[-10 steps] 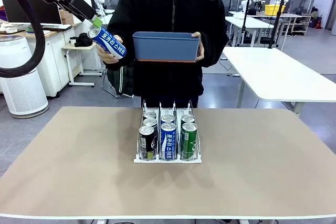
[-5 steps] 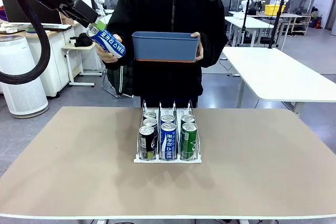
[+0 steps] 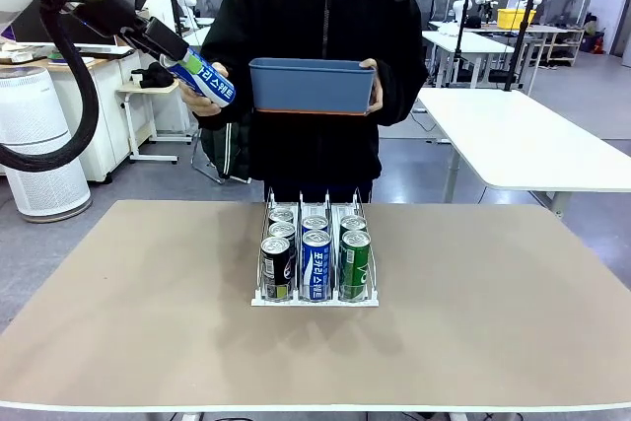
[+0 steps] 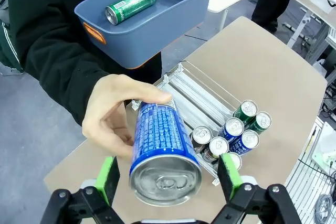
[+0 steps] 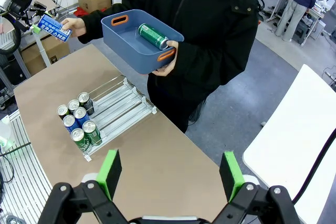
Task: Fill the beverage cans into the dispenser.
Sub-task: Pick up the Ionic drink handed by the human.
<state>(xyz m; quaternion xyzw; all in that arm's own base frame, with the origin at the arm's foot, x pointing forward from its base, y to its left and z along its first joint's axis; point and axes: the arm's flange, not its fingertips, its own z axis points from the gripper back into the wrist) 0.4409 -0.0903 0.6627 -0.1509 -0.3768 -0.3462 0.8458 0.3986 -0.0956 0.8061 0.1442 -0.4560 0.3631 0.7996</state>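
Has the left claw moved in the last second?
Yes. The left claw has come down slightly, from above the rim of the bin to about level with it, and now straddles the top of the offered can, jaws open.

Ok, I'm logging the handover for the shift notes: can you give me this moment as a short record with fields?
handover can: blue-and-white can, held out by the person's hand
left gripper: open, pads either side of that can's silver end, not closed on it
right gripper: open, holding nothing, high over the table
blue bin: in the person's other hand, one green can lying inside
dispenser: on the table, seven cans at its robot-side end; three, two, two by lane
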